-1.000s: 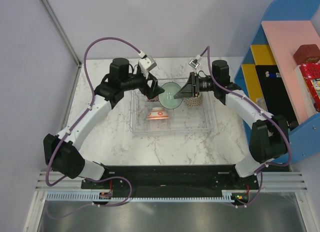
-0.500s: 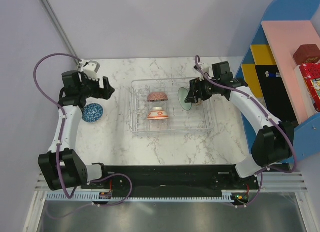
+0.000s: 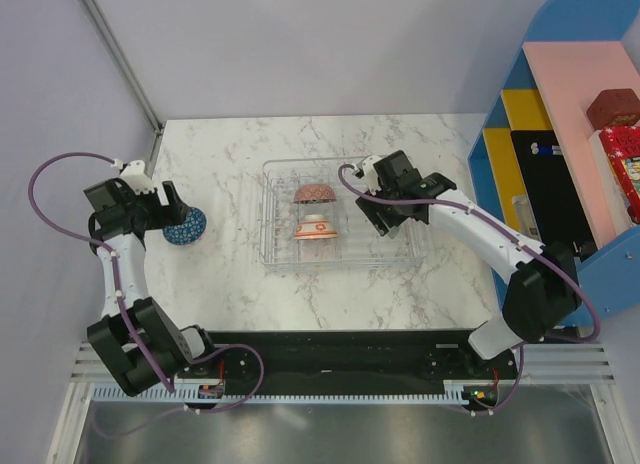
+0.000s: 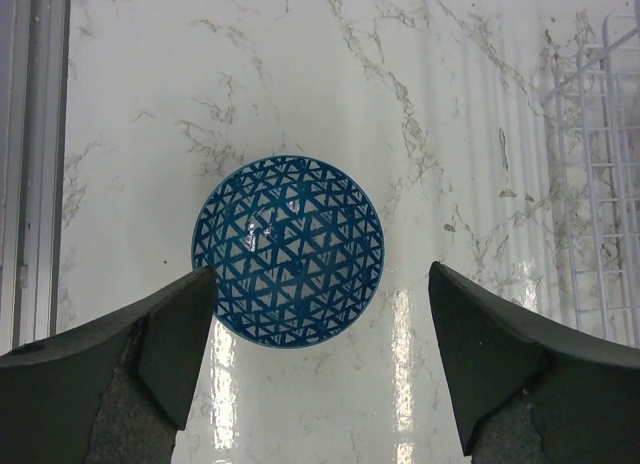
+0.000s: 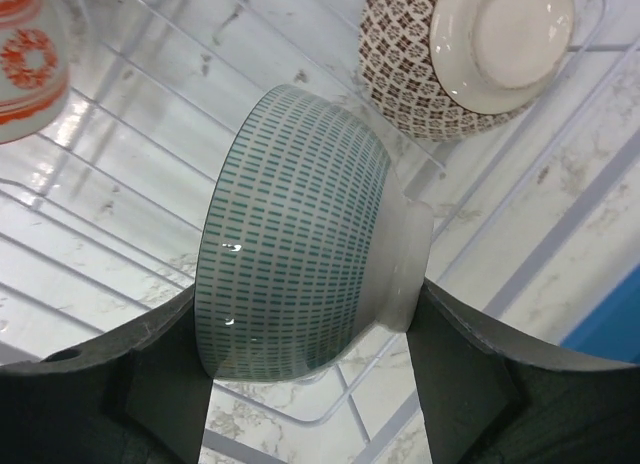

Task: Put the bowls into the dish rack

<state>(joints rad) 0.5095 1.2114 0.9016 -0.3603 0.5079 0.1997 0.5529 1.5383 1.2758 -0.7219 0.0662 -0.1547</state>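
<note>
Two-arm view as I steer: left gripper gapes above blue bowl (on table); right gripper clasps pale green bowl over dish rack

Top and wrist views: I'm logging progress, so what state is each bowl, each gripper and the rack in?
blue bowl, on the table, untouched
left gripper, open above blue bowl
pale green bowl, on edge, gripped over the dish rack
right gripper, shut on pale green bowl
beige lattice bowl, tipped sideways in dish rack
red bowl, in dish rack
orange-and-white bowl, in dish rack
dish rack, three bowls resting inside
</note>
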